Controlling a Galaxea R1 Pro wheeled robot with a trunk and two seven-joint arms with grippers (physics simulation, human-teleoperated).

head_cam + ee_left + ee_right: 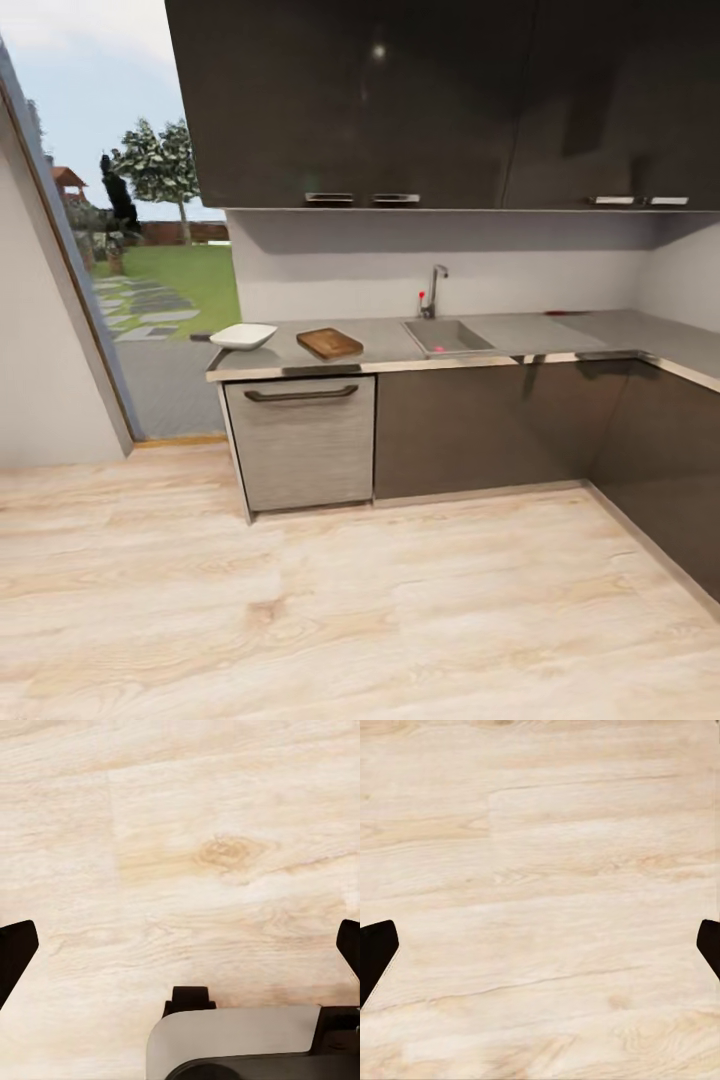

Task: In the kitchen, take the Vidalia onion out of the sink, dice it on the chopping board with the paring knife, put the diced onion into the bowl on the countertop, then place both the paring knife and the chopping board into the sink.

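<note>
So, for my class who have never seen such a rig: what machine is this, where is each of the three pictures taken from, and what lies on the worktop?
It is a simulated wheeled robot with two arms. The wide picture comes from its head camera, looking across a kitchen. On the grey countertop lie a white bowl, a wooden chopping board and, beside it, the sink with its tap. The other two pictures come from cameras on the wrists, looking down at the wooden floor. The dark tips at the edges belong to the left hand and the right hand; both are open and hold nothing.
</note>
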